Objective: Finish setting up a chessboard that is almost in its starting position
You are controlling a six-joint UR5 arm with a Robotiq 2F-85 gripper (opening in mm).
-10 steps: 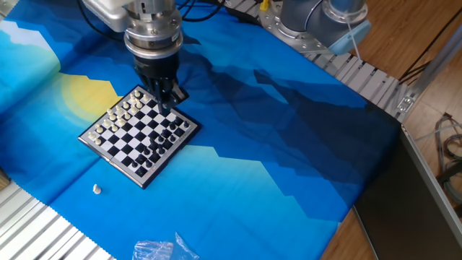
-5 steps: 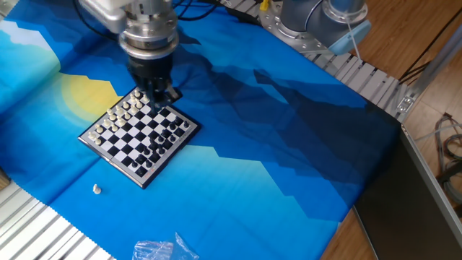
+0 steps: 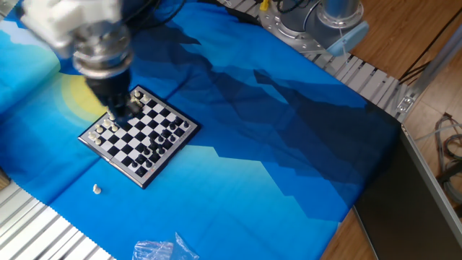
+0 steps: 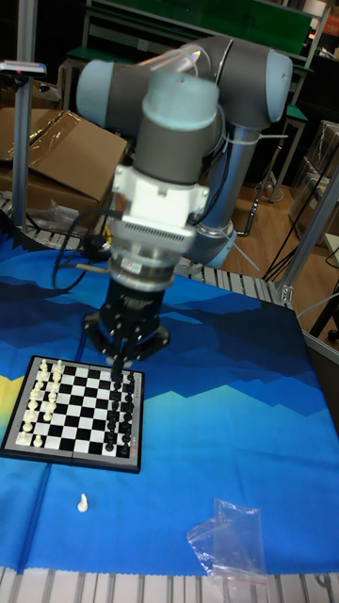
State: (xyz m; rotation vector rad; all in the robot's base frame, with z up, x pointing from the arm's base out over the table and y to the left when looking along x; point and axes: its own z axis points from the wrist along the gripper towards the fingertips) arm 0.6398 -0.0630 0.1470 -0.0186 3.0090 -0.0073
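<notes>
One second on, fingers (image 3: 121, 110) slid left across chessboard (image 3: 155, 141) — gripper closed.

The chessboard (image 4: 77, 412) is black-and-white chequered with a dark rim — cream pieces left, black right. Under it, a blue cloth (image 3: 238, 180) bears a yellow patch (image 3: 76, 97) — far left.

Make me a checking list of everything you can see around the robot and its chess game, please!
Surface: table under a blue cloth with a yellow patch.
Job's things: chessboard, cream and black pieces on it; one cream piece lies off the board.
Clutter: clear plastic bag near the front edge.
Grippers: claw above the board; it's closed.
Cables: black cables behind the arm.
Surroundings: cardboard, metal frames.
</notes>
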